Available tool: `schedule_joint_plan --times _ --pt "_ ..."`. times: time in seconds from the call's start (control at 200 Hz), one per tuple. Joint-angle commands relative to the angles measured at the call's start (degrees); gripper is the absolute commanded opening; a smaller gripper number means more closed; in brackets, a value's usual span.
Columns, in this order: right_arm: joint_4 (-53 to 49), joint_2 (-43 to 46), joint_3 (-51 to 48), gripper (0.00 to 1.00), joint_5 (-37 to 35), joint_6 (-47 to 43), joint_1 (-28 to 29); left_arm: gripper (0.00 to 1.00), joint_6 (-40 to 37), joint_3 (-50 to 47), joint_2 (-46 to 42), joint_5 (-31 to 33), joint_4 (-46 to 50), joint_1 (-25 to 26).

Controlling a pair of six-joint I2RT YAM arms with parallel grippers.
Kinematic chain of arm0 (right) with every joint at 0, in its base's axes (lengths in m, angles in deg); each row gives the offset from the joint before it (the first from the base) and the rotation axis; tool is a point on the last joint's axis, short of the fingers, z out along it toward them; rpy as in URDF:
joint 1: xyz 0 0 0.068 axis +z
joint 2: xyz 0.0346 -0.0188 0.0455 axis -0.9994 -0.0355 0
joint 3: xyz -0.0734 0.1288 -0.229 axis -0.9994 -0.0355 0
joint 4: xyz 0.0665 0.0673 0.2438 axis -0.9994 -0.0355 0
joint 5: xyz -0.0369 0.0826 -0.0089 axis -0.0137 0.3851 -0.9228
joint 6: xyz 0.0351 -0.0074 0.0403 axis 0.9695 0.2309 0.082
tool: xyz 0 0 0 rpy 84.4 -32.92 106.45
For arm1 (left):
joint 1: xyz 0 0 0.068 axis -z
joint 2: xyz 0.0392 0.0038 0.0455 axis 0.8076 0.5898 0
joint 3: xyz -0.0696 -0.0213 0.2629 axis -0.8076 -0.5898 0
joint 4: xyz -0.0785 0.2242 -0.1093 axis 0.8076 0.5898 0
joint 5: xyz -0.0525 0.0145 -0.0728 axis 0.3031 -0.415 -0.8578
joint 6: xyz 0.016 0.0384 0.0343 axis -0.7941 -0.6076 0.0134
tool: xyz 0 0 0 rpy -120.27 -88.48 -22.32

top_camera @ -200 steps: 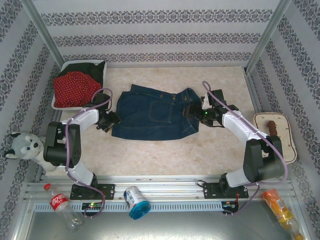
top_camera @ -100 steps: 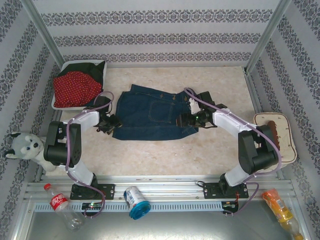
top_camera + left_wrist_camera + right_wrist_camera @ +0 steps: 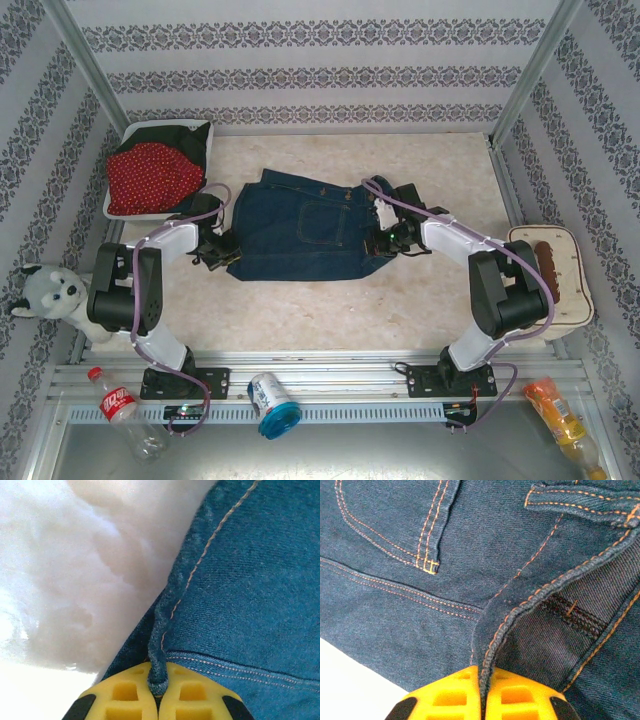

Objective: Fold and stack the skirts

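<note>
A dark blue denim skirt (image 3: 305,228) lies spread flat in the middle of the table, its pocket facing up. My left gripper (image 3: 226,249) is shut on the skirt's near left corner; in the left wrist view the yellow fingers (image 3: 125,695) pinch the hem (image 3: 159,672). My right gripper (image 3: 380,240) is shut on the skirt's right edge, where the stitched edge (image 3: 487,665) runs between the yellow fingers (image 3: 520,697). A red polka-dot skirt (image 3: 148,175) lies with a black skirt (image 3: 190,138) in the white basket (image 3: 108,205) at the back left.
A plush husky (image 3: 52,295) sits at the left edge. A white tray (image 3: 555,275) holding a brown item sits at the right edge. On the front rail lie a plastic bottle (image 3: 122,410), a can (image 3: 270,400) and an orange packet (image 3: 558,415).
Both grippers moved in to the denim skirt's edges and closed on them, the left on the near left corner, the right on the right edge.
</note>
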Motion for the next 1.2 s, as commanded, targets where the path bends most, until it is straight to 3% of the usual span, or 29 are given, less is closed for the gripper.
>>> schedule_joint_plan --times 0.0,0.135,0.28,0.51,0.639,0.799,0.959,1.099,1.194 --pt "3.52 8.1 -0.04 0.0 3.8 0.35 -3.01 0.0 -3.59 3.33 -6.99 2.73 4.14 -1.14" --pt "8.09 22.23 -1.61 0.0 10.65 0.04 -7.53 0.0 -5.7 9.5 -16.33 2.75 10.44 -3.61" --pt "10.21 34.35 0.09 0.0 14.45 -2.5 -9.42 0.0 -8.79 22.74 -24.01 4.84 17.9 -3.94" --pt "13.25 41.18 7.74 0.0 14.4 -3.1 -11.78 0.0 -11.83 44.8 -23.13 3.44 24.91 -5.17" --pt "18.68 38.64 9.64 0.0 13.22 -3.92 -12.04 0.0 -12.86 52.88 -16.89 1.77 23.8 -5.26" --pt "25.94 29.28 11.86 0.0 9.35 -3.45 -12.12 0.0 -12.94 63.62 -4.86 -0.3 20.78 -6.18" --pt "30.71 16.04 21.44 0.0 12.92 -2.32 -12.29 0.0 -13.92 82.28 10.53 -0.99 19.46 -6.14" --pt "30.22 7.38 31.74 0.0 15.17 -5.15 -12.91 0.0 -15.14 104.86 23.22 -3.18 20.77 -6.48" --pt "28.27 4.7 35.34 0.0 18.86 -7.63 -13.44 0.0 -16.45 107.46 24.3 -4.61 17.97 -6.62"
